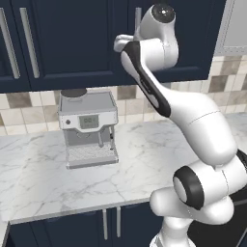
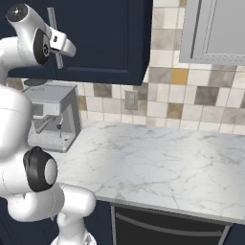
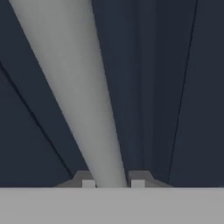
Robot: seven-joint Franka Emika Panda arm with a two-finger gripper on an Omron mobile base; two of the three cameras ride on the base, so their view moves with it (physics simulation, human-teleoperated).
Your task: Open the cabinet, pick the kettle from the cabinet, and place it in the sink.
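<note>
Navy cabinet [image 3: 175, 87], silver bar handle [image 3: 74, 87] clamped in claw [image 3: 113, 183].

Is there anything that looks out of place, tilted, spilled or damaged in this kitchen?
Nothing stands out. The coffee machine stands upright on the marble counter, with no spill. The cabinet door is shut, and the gripper is closed on its handle.
</note>
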